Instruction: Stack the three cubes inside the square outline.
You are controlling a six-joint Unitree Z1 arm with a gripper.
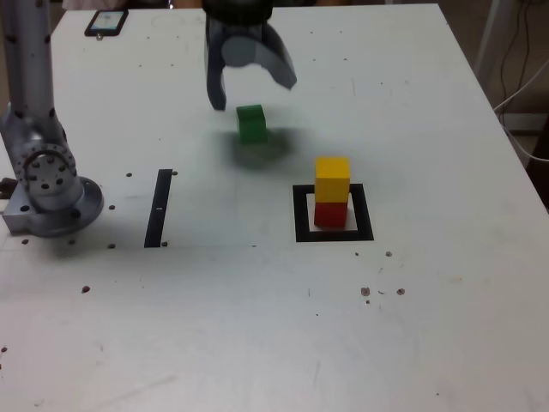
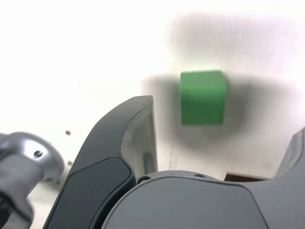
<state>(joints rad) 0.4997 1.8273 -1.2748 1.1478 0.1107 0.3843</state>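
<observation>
A green cube rests on the white table, apart from the others. My gripper hangs just above and behind it, open, with nothing between its fingers. In the wrist view the green cube lies ahead, between the spread fingers of the gripper. Towards the exterior view's right, a yellow cube sits on top of a red cube. That pair stands inside the black square outline.
A narrow black strip lies on the table at the exterior view's left. The arm's silver base stands beyond it at the left edge. A dark phone lies at the far left corner. Cables hang off the right side.
</observation>
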